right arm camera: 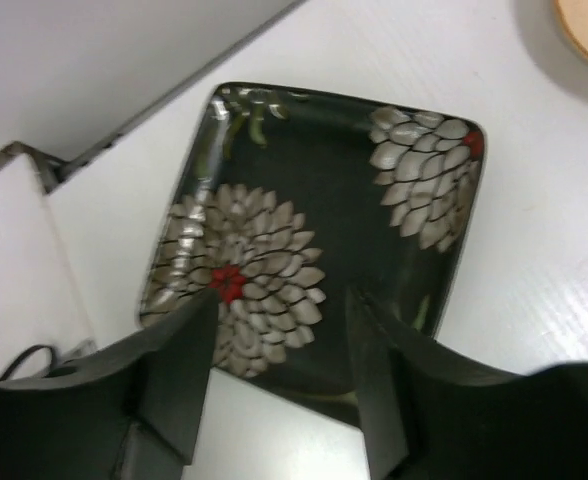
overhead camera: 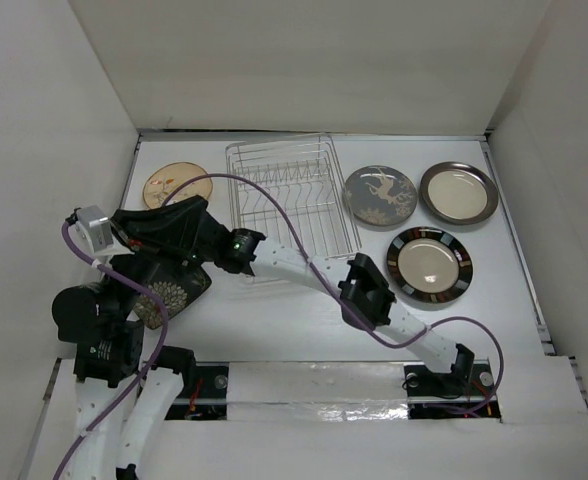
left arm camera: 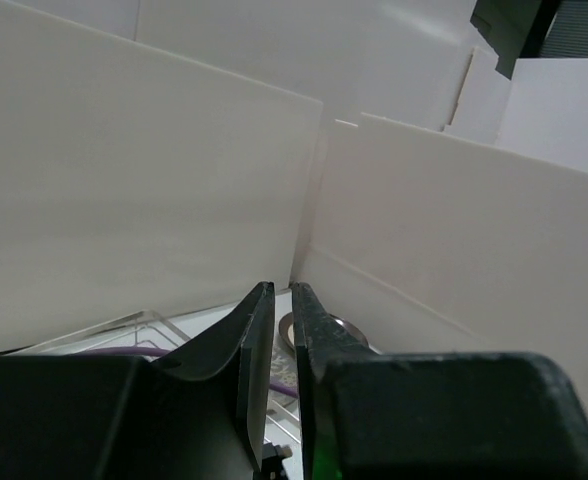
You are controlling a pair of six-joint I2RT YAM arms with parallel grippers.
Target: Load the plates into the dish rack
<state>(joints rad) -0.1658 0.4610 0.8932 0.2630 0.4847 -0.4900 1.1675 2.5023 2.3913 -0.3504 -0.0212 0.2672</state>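
right fingers (right arm camera: 179,370), spread apart and empty, poised over the near edge of the dark squarish floral plate (right arm camera: 314,200), flat on the surface (right arm camera: 544,260) below them, near-left of the dish rack (overhead camera: 289,190); left fingers (left arm camera: 257,370) nearly closed, aimed elsewhere.

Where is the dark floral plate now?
In the top view, the dark floral plate lies at left, nearer than the tan plate, below the right end effector.

Right arm (overhead camera: 294,268) stretches across worktop (overhead camera: 274,335) from near right to left, barring near-side approach to dish rack (overhead camera: 292,195). Purple cable (overhead camera: 259,190) arcs over rack's left half; right half open from above. Left arm (overhead camera: 94,320) crowds left wall. Grey branch plate (overhead camera: 380,195), grey-rimmed plate (overhead camera: 459,192), black-rimmed plate (overhead camera: 429,263) cluster right of rack, with narrow gaps between them.
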